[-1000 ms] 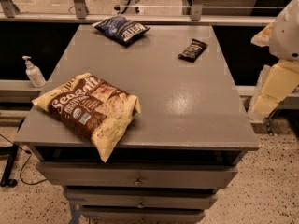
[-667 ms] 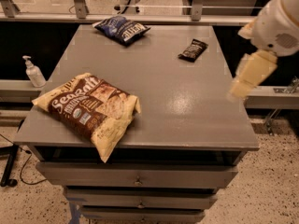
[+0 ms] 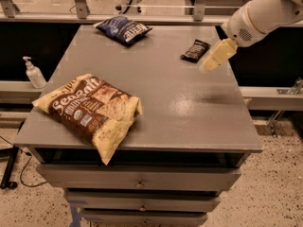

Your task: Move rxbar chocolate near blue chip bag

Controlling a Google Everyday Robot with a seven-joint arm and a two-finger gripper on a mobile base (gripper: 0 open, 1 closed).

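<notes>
The rxbar chocolate, a small dark flat bar, lies on the grey table at its far right. The blue chip bag, dark navy with white lettering, lies at the far edge, left of centre, well apart from the bar. My gripper, cream-coloured on a white arm, hangs above the table's right side, just right of the bar and slightly nearer. It holds nothing that I can see.
A large yellow-and-brown Sea Salt bag lies at the front left, overhanging the front edge. A hand sanitiser bottle stands on a ledge left of the table. Drawers sit below the tabletop. A railing runs behind.
My arm has swung in from beyond the table's right edge, leftward and toward the far side, bringing the gripper beside the rxbar chocolate. The objects have not moved.
</notes>
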